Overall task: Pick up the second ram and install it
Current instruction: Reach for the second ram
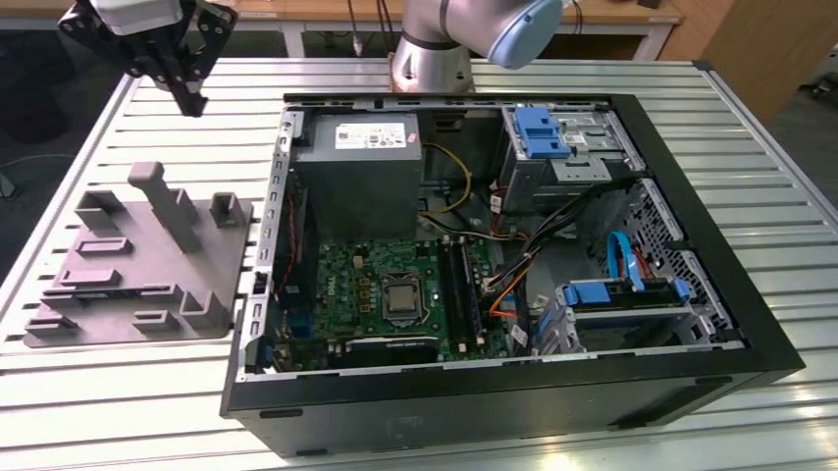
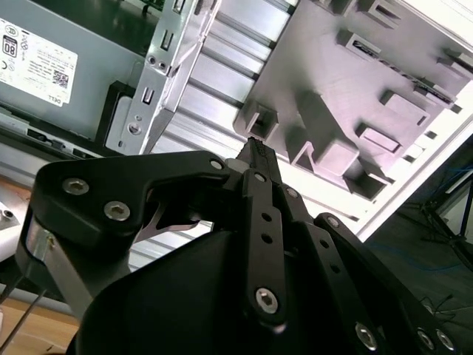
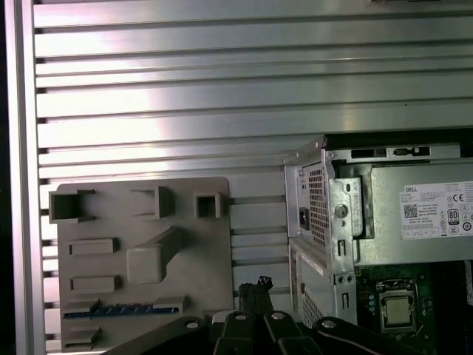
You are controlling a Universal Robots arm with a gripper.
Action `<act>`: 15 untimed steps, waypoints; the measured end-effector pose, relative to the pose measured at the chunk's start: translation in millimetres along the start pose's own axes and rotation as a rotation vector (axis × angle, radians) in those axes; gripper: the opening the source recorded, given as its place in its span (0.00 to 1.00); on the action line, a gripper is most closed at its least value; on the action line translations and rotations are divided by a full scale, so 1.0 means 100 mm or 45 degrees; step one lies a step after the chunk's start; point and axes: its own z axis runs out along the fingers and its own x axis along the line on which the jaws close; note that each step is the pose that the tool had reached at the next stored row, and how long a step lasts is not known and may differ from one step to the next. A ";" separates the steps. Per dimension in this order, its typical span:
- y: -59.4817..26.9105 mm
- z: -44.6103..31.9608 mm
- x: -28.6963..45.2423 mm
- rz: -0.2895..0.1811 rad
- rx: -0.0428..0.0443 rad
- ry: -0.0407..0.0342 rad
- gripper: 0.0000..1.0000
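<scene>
Gripper (image 1: 192,98), pinched closed and empty, hangs near the grey holder (image 3: 211,255), whose slot holds the second ram (image 3: 111,309).

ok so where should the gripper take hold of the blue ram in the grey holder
Probably by the long upper edge of the ram, near mid-length, pinched across its two flat faces and approached straight from above. It appears to stand on edge in a slot of the grey holder, so little else looks exposed.

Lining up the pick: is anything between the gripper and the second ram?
Nothing visible does. In the first wrist view the second ram lies uncovered in a slot of the grey holder, and the gripper hangs just off that holder's edge.
</scene>
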 end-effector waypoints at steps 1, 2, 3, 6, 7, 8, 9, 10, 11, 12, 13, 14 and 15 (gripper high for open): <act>-0.001 0.000 0.017 0.000 0.000 0.0000 0.10; -0.002 -0.001 0.035 0.000 0.000 0.0000 0.10; -0.003 -0.001 0.050 0.000 0.000 0.0000 0.10; -0.006 -0.002 0.084 0.000 0.000 0.0000 0.10; -0.006 -0.001 0.088 0.000 0.000 0.0000 0.10; -0.006 -0.002 0.089 0.000 0.000 0.0000 0.10; -0.006 -0.001 0.089 0.000 0.000 0.0000 0.10; -0.006 -0.002 0.090 0.000 0.000 0.0000 0.10; -0.006 -0.002 0.090 0.000 0.000 0.0001 0.10; -0.006 -0.002 0.091 0.000 0.001 0.0000 0.10; -0.006 -0.002 0.091 0.000 0.001 0.0000 0.10; -0.006 -0.002 0.091 0.000 0.002 0.0000 0.10; -0.006 -0.001 0.094 0.000 0.002 -0.0004 0.10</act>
